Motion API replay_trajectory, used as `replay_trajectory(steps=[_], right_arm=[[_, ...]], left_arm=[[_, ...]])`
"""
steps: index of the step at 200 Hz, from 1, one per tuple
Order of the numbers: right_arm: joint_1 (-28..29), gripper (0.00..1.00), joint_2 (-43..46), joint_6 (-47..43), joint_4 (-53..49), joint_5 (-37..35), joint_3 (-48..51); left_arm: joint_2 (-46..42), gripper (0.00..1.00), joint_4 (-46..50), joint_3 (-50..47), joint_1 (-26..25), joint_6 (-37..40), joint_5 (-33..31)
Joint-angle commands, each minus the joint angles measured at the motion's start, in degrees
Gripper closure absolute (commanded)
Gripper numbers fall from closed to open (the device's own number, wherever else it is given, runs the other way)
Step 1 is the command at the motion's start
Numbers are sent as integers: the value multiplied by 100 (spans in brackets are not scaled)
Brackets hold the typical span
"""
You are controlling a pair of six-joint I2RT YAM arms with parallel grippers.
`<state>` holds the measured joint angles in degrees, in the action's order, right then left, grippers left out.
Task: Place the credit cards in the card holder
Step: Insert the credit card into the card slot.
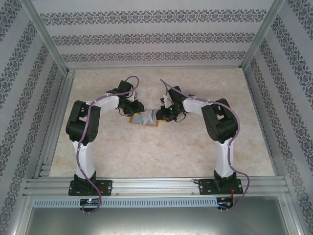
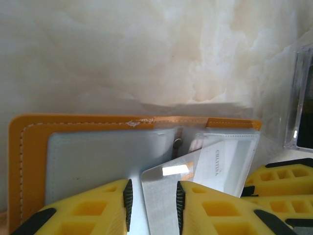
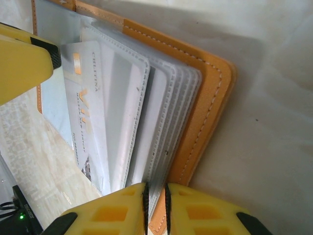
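Note:
The orange-tan card holder [image 1: 144, 119] lies open on the table between both arms, its clear sleeves fanned out. In the left wrist view its stitched border [image 2: 29, 161] frames a pale sleeve. A pale grey credit card [image 2: 159, 196] lies tilted between my left gripper's [image 2: 154, 198] parted jaws. It runs under the right finger, with a gap at the left pad and its far corner in a sleeve. My right gripper [image 3: 155, 193] is shut on the sleeve edges of the card holder [image 3: 205, 98]. The printed credit card [image 3: 90, 112] sits partly in a sleeve.
A clear-edged part of the right arm with a dark inside [image 2: 301, 98] shows just right of the wallet. The right arm's yellow fingers [image 2: 279, 181] crowd the lower right there. Marbled tabletop [image 1: 146, 156] spreads around, fenced by aluminium rails [image 1: 156, 185] and patterned walls.

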<state>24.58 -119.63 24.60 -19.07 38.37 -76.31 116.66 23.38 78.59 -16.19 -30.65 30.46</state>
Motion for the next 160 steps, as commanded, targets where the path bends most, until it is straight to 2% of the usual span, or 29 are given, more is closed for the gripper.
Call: replay_trajectory(steps=[1,70,93,115,160], right_arm=[[-22,80,23,-147,-121,-76,132],[-58,80,51,-161,-142,-84,142],[-67,80,37,-177,-151,-71,143],[-76,80,26,-188,-158,-66,133],[-94,80,50,-184,-160,-75,159]], left_arm=[[-65,68,48,-74,-105,-126,-145],[118,72,172,281,-246,-143,-101],[155,78,181,326,-271,-141,-76],[223,88,197,447,-284,-143,10],[330,90,221,570,-339,-173,15]])
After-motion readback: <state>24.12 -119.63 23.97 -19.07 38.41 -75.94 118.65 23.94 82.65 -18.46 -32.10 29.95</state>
